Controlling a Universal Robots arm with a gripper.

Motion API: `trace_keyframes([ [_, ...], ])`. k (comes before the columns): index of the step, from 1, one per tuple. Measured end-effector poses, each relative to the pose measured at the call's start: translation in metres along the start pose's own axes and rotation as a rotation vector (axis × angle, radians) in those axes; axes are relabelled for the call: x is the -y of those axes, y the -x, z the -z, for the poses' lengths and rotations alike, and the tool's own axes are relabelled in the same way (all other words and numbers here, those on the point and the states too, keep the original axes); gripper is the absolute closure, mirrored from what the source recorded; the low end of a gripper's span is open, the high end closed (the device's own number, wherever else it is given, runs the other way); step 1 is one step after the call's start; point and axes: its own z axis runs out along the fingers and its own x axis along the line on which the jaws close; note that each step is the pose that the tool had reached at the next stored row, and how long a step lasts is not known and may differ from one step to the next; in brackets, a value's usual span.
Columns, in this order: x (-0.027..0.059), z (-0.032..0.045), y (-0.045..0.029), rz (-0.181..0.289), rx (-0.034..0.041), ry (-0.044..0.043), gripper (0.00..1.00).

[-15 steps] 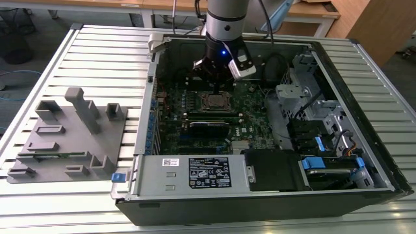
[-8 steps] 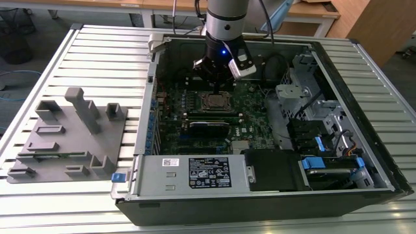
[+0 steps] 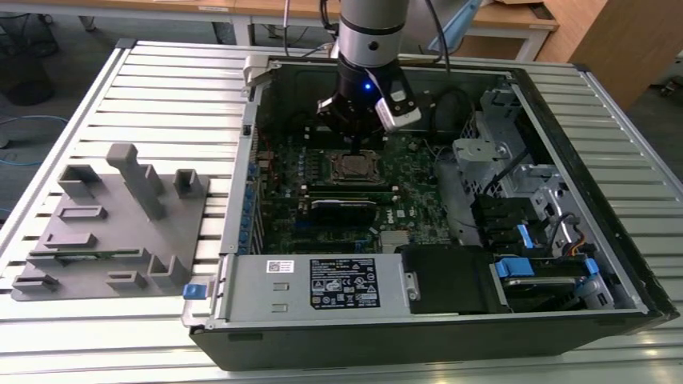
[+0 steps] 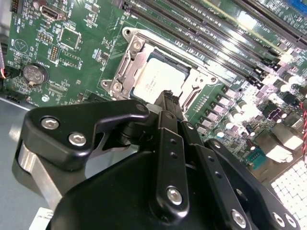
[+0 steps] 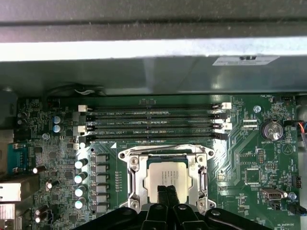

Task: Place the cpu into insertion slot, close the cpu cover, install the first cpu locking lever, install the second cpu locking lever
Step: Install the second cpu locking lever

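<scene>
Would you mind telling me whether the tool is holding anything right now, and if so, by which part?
Nothing appears held: the tool's closed fingers hover just above the cpu, which already sits in the insertion slot, with nothing between them.

Space above the cpu point(image 5: 165, 176) lies open; memory slots point(image 5: 153, 122) flank it.

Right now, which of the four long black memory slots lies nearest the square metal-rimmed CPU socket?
The slot bordering the silvery metal socket frame in the first wrist view; the other three lie beyond it, toward the case wall. The black pincer hovers over the silver-grey chip.
</scene>
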Motion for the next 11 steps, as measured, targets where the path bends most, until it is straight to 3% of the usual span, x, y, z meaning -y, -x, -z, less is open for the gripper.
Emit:
trace_keyframes([
  [11, 0.0029, 0.0001, 0.0001, 0.0, 0.0, 0.0001, 0.9],
])
